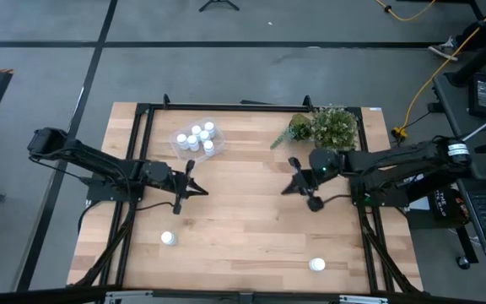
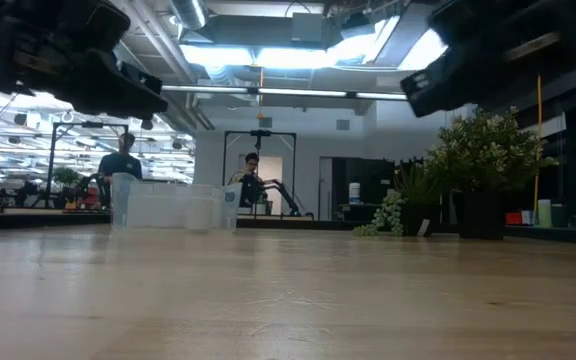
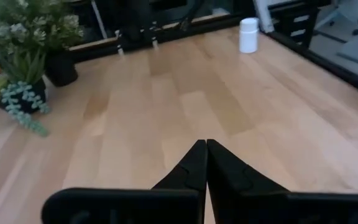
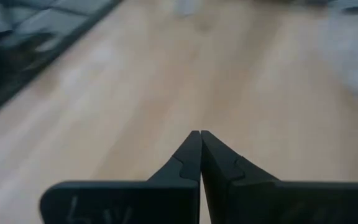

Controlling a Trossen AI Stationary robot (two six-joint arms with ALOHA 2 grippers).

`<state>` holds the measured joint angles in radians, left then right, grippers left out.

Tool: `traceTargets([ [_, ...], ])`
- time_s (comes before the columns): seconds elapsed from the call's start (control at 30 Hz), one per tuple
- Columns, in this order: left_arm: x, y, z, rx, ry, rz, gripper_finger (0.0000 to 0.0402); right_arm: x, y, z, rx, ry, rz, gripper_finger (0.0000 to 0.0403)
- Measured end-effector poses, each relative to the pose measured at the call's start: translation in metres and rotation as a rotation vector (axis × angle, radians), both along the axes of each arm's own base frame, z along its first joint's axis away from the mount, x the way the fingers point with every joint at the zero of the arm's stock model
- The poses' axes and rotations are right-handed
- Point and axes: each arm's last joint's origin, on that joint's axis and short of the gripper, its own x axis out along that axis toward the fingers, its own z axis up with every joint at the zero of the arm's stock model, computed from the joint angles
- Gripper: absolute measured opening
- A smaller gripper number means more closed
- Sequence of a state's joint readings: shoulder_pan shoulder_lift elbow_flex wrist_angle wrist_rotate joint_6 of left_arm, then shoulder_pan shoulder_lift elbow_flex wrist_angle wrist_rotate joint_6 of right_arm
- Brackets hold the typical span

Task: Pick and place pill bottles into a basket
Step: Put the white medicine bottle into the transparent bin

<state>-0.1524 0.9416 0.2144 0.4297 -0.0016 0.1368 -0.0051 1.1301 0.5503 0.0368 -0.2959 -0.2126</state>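
The clear basket (image 1: 191, 140) stands at the table's far left of centre and holds several white pill bottles (image 1: 202, 135); it also shows in the low view (image 2: 173, 208). One bottle (image 1: 168, 239) stands on its base near the front left. Another bottle (image 1: 316, 264) stands near the front right and shows in the left wrist view (image 3: 248, 35). My left gripper (image 1: 204, 191) hovers at mid-table, shut and empty (image 3: 206, 146). My right gripper (image 1: 286, 188) faces it from the right, shut and empty (image 4: 200, 135).
A green bushy plant (image 1: 327, 127) in a dark pot stands at the table's far right, close behind my right arm; it shows in the low view (image 2: 483, 160) and the left wrist view (image 3: 30, 37). A black frame (image 1: 142, 110) runs along the table's sides. People sit in the room beyond.
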Motion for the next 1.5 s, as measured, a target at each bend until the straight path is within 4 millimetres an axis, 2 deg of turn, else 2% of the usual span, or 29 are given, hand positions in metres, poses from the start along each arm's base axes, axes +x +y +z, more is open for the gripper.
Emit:
traceTargets([
  [0.2,0.01,0.0,-0.012,0.019,0.031,0.048,0.0001,-0.02,0.015,0.007,0.072,0.059,0.18,0.0007],
  [0.43,0.021,-0.003,-0.015,-0.045,0.008,0.051,0.0001,-0.031,0.021,0.006,0.075,0.121,0.212,0.0007],
  [0.7,0.052,-0.018,0.002,0.015,0.069,-0.007,0.0001,-0.037,0.037,0.002,0.043,0.192,0.24,0.0003],
  [0.83,0.061,-0.02,0.007,0.012,0.124,-0.005,0.0002,-0.045,0.046,-0.002,0.034,0.268,0.223,0.0002],
  [1.03,0.063,-0.024,0.009,-0.053,0.129,0.007,0.0001,-0.058,0.066,0.005,0.075,0.277,0.212,0.0001],
  [1.5,0.058,-0.043,0.01,-0.025,0.116,-0.079,0.0002,-0.106,0.126,0.01,0.213,0.336,0.09,0.0],
])
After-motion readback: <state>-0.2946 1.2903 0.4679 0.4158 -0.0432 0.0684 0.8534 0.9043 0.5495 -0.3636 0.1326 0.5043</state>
